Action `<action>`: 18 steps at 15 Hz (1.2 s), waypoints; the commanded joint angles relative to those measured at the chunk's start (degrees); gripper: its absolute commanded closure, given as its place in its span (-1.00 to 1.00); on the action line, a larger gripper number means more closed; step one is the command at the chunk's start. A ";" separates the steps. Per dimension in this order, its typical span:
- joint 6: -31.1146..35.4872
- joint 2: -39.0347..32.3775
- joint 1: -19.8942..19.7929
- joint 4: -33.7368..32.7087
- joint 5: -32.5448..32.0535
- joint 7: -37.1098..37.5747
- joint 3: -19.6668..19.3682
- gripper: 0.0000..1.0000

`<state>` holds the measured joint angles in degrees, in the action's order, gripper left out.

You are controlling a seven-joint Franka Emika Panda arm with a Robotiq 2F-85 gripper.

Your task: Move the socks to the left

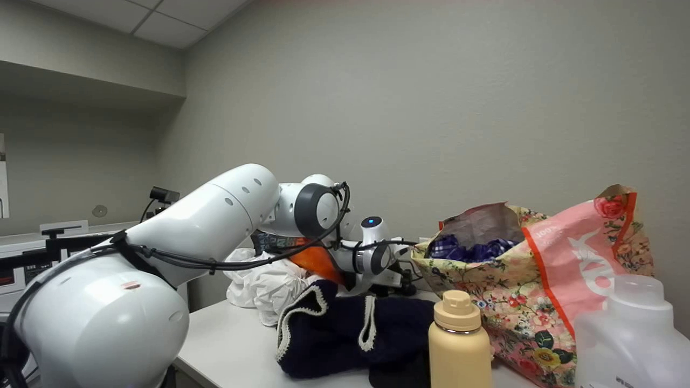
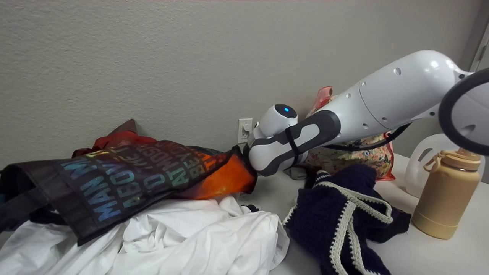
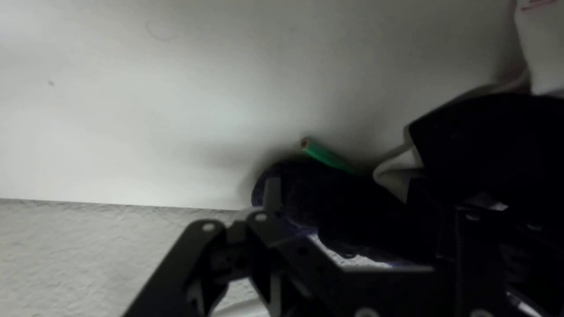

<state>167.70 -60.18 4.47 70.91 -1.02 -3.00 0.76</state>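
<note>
In the wrist view a very dark, rounded cloth bundle with a faint purple edge (image 3: 304, 189) lies on the white table by the wall. It may be the socks; it is too dark to be sure. My gripper (image 3: 346, 198) is open, with one finger on each side of the bundle, which bulges past the left finger. Contact cannot be told. In an exterior view small dark things (image 1: 396, 289) lie below the wrist; I cannot tell if they are the same bundle. My fingers are mostly hidden behind the arm in both exterior views.
A green pencil (image 3: 328, 157) touches the bundle. Navy knitwear (image 1: 388, 323), white cloth (image 2: 206, 236) and a dark lettered bag (image 2: 137, 179) surround the wrist. A floral bag (image 1: 517, 307) with purple cloth, a tan bottle (image 1: 460, 345) and a clear jug (image 1: 630, 339) stand beyond. The wall is close.
</note>
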 commanded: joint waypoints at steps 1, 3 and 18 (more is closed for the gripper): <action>0.05 -0.71 -3.49 -1.20 -0.82 -5.86 5.31 -1.00; -0.05 -0.20 -2.13 -0.09 -0.50 -3.67 3.43 -0.96; -0.05 -0.25 -2.90 -0.10 -0.38 -4.43 4.57 -1.00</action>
<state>167.70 -60.38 1.52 70.90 -1.04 -7.84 5.34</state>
